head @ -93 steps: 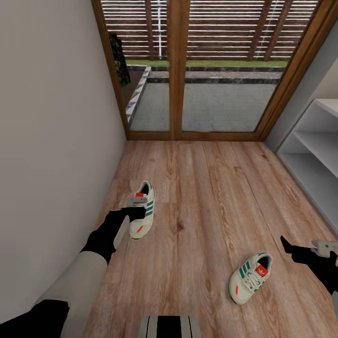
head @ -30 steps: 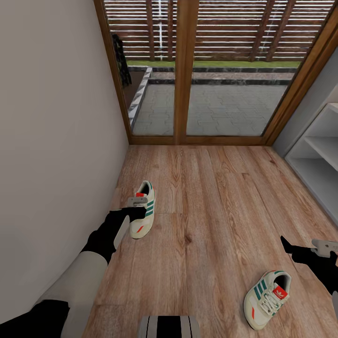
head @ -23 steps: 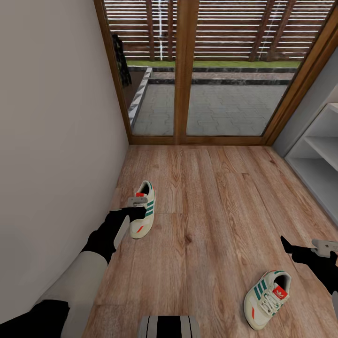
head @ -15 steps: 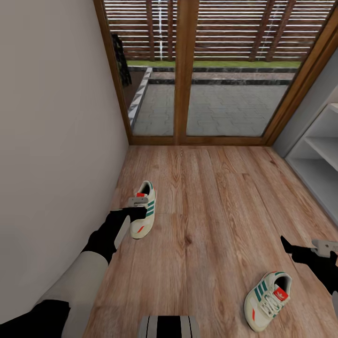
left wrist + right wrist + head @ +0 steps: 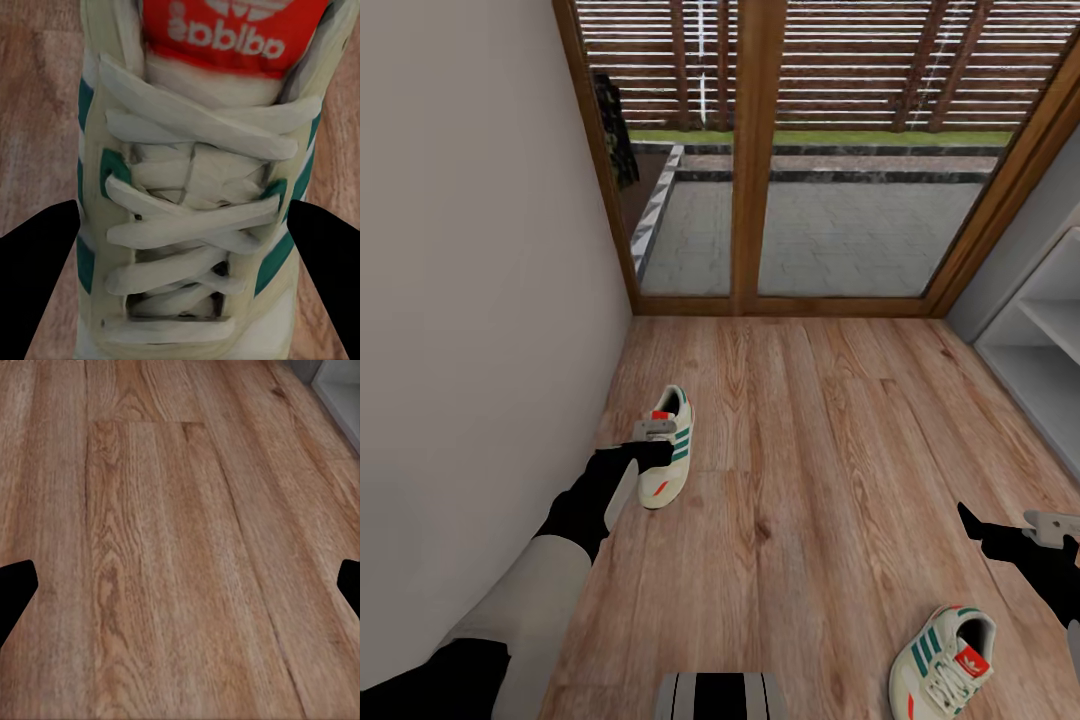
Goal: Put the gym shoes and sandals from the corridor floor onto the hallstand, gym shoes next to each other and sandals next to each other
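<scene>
Where the head view looks down the corridor, one gym shoe (image 5: pixel 667 446) sits by the left wall with the left gripper (image 5: pixel 651 432) over its near side; the wrist housing covers the fingertips, so contact cannot be confirmed from this angle. The second gym shoe (image 5: pixel 945 671) lies at the lower right, its toe cut off by the picture's bottom edge. The right gripper (image 5: pixel 1050 528) hangs above the corridor floor (image 5: pixel 830 450), partly cropped at the right edge. The hallstand (image 5: pixel 1050 350) shows only as a slice of white shelving.

On the left wrist view, the shoe's laces and red tongue patch (image 5: pixel 225 34) sit between two dark fingers (image 5: pixel 37 262), which flank the upper on either side, spread to its width; whether they press it cannot be told.

On the right wrist view, both fingertips (image 5: pixel 15 589) sit far apart at opposite edges, with bare planks between them and a pale corner of the rack (image 5: pixel 341 386).
</scene>
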You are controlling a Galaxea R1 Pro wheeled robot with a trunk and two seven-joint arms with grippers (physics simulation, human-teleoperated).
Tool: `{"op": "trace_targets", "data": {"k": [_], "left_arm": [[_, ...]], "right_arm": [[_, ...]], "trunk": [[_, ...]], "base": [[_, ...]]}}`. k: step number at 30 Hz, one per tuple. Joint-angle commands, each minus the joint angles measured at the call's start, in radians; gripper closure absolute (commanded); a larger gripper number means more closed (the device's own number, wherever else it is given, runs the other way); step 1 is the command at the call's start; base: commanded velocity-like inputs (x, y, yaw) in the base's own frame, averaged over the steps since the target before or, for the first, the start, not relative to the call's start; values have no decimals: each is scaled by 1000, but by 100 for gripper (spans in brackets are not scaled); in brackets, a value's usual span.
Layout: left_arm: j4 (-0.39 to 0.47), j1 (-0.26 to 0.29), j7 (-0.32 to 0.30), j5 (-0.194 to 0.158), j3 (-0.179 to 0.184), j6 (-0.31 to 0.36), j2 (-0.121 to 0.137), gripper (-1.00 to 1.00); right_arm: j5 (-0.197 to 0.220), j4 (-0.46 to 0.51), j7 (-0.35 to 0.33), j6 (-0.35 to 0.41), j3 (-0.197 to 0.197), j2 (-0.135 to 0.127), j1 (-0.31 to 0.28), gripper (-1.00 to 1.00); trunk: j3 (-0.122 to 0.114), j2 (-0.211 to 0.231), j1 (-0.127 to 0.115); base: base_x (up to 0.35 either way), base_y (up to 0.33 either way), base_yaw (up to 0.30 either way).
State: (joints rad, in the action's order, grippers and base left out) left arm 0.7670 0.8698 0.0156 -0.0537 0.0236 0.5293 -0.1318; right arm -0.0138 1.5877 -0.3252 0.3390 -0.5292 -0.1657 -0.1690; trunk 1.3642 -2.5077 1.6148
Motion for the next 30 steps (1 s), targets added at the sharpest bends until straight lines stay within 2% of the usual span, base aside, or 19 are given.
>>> {"op": "trace_targets", "data": {"k": [1,21,30], "left_arm": [[0,0,0,0,0,0,0,100],[0,0,0,0,1,0,0,100],[0,0,0,0,1,1,0,100]], "right_arm": [[0,0,0,0,0,0,0,-100],[0,0,0,0,0,-1,0,-100],[0,0,0,0,0,-1,-1,-100]], "trunk": [[0,0,0],[0,0,0],[0,0,0]], "base": [[36,0,0],[12,0,0],[194,0,0]]}}
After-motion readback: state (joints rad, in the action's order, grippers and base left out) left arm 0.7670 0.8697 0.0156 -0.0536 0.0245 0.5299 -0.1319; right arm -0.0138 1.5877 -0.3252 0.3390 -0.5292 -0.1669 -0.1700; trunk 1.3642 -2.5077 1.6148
